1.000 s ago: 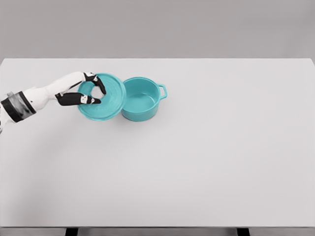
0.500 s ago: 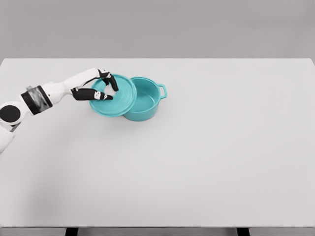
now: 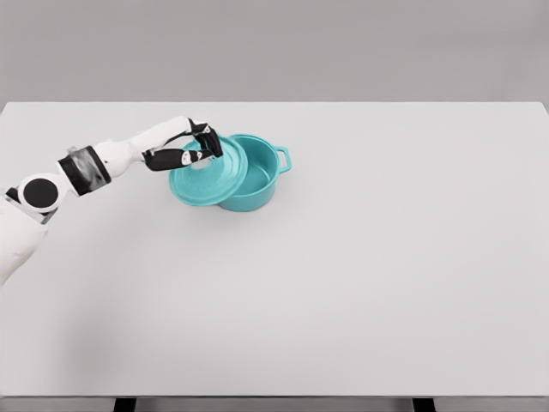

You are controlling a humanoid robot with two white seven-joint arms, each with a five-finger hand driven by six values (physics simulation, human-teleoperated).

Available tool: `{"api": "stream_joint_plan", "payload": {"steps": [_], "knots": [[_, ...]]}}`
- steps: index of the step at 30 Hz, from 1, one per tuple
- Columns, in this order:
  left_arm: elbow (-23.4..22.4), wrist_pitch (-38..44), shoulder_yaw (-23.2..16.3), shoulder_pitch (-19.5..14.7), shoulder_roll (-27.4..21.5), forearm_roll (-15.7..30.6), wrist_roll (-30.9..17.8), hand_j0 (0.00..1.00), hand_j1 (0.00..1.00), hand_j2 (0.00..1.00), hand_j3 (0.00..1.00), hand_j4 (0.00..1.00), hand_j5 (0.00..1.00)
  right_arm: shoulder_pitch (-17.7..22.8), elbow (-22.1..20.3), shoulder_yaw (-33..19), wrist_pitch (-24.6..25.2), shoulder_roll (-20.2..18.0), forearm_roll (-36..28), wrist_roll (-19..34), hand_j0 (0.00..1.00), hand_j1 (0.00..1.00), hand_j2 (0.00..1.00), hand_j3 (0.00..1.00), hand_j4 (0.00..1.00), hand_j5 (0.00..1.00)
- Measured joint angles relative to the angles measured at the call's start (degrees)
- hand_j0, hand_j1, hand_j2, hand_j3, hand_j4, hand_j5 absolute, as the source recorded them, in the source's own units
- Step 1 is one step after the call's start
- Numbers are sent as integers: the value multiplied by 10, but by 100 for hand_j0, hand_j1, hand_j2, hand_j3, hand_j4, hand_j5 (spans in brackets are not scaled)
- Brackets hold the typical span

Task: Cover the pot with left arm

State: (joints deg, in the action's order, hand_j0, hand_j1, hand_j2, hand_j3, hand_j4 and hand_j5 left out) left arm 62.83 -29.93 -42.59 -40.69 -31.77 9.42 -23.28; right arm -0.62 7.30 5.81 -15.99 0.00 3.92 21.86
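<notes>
Gripped at its knob by the left robot hand (image 3: 196,153), the teal lid (image 3: 208,173) has shifted toward three o'clock, now overlapping the teal pot (image 3: 256,172) near the table's (image 3: 360,283) ten o'clock, so covering looks close.

Left hand (image 3: 190,153) grips the teal lid (image 3: 208,173), tilted, overlapping the pot's (image 3: 256,174) left rim

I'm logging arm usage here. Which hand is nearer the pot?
Left. The left hand grips the teal lid at its knob, with the lid overlapping the left part of the pot. The right hand is not in view.
</notes>
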Motion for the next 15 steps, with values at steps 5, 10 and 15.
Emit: {"api": "stream_joint_plan", "payload": {"steps": [5,10,15], "knots": [[-4,0,0,-1,7,-6,0,41,41,41,41,41,41,0,0,0,0,0,0,0,100,100,100,100,100,100],[-5,-4,1,-1,10,-9,0,59,59,59,59,59,59,0,0,0,0,0,0,0,100,100,100,100,100,100],[48,-7,7,40,-13,-7,0,100,100,100,100,100,100,0,0,0,0,0,0,0,100,100,100,100,100,100]]}}
